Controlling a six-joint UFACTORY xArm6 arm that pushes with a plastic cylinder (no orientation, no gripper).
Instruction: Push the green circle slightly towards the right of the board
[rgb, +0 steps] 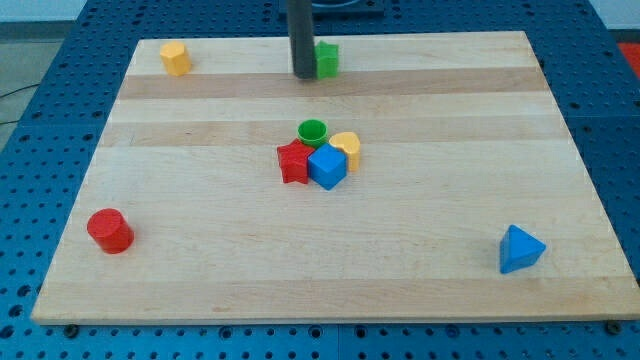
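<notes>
At the view's top centre, my tip (303, 75) sits just beside a green block (327, 60), on its left; can't tell if they touch. That block's shape looks star-like from here. No claw on this rig, just the rod, so nothing to call wide, narrow or holding.

The green circle (312, 131) is mid-bench (200, 270), at the top of a tight cluster: red star-like block (294, 161) below-left, blue cube (327, 167) below, yellow heart-like block (346, 148) touching on its right. Tip is well apart from it.

Judgement: push not started. Left to do: bring tip to the circle's left side, nudge right. Yellow block is in the way and will likely get shoved along.

Elsewhere: yellow block (175, 58) top left, red cylinder (109, 230) bottom left, blue triangular block (520, 249) bottom right.
</notes>
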